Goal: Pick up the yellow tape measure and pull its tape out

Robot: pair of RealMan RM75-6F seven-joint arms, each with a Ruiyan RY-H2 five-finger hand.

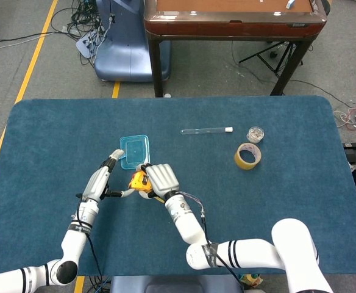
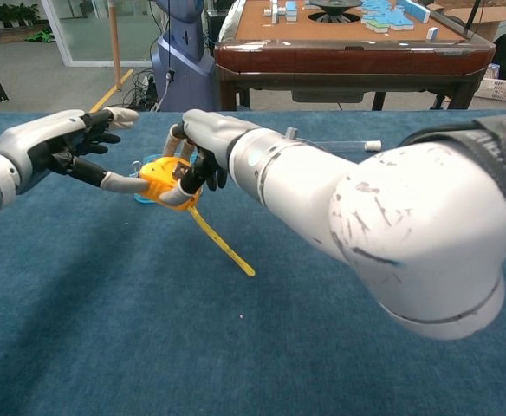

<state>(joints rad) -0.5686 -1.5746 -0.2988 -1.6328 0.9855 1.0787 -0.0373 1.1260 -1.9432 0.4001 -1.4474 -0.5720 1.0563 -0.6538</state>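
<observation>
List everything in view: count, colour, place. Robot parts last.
tape measure: 1, yellow, held above table left of centre; tape out, slanting down to the cloth
container: 1, clear blue, just behind the hands
tube: 1, clear with white cap, centre right
tape roll: 1, tan, right side
small jar: 1, clear, behind the roll
table: 1, blue cloth
wooden table: 1, brown, behind
left hand: a finger touches the tape measure case
right hand: grips the case
</observation>
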